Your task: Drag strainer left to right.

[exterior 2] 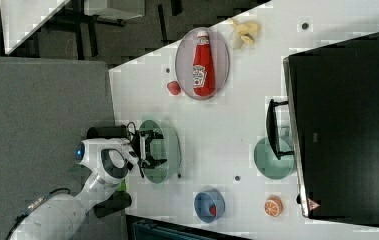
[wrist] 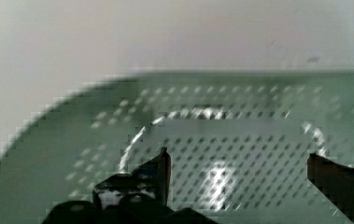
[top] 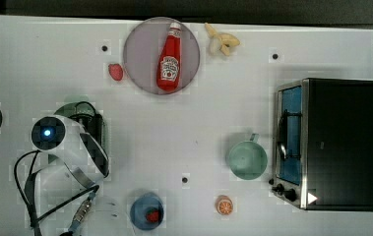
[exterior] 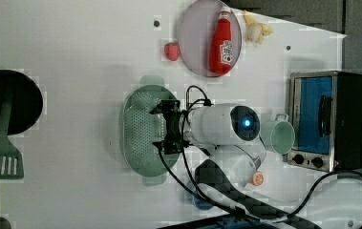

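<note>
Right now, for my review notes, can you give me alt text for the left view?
A white robot arm holds its open gripper over the perforated middle of a pale mint-green strainer on a white table. In the left view's upper part a ketchup bottle lies on a grey-lilac plate; at the left view's right a teal mug sits beside a toaster oven.

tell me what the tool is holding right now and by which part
Nothing is held. The tool is open, its fingers spread above the perforated floor of the pale mint-green plastic strainer, gripping no part of it.
</note>
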### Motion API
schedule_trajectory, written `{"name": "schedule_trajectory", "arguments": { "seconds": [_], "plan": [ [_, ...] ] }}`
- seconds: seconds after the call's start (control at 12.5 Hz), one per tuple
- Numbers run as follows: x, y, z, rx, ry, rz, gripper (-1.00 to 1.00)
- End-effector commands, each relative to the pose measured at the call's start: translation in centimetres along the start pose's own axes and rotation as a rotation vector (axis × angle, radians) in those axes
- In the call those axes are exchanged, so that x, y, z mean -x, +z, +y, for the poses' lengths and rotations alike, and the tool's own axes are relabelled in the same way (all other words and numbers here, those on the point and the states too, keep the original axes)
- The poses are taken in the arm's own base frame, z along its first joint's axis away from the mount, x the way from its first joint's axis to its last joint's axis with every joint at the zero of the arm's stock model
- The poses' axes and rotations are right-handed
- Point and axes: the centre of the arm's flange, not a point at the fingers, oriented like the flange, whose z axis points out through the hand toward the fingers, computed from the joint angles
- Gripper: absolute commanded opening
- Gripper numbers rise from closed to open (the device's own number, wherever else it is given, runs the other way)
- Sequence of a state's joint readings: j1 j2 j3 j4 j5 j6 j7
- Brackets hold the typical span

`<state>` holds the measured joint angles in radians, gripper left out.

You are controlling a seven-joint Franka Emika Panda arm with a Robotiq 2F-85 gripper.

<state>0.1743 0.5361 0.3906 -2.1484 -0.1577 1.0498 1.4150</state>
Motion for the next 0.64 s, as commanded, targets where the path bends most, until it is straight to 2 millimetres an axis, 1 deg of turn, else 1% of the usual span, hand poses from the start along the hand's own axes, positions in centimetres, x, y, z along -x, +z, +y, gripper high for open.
{"name": "schedule_trajectory", "arguments": {
  "seconds": [0.08, 0.32, 0.64],
  "plan": [
    [-2.9, 1.3, -0.9, 0.009, 0.078, 0.02, 1.0],
    [-4.7, 1.6, -1.2, 0.011, 0.104, 0.038, 1.0],
    [-7.7, 0.9, -1.6, 0.001, 0.119, 0.063, 1.0]
  ]
}}
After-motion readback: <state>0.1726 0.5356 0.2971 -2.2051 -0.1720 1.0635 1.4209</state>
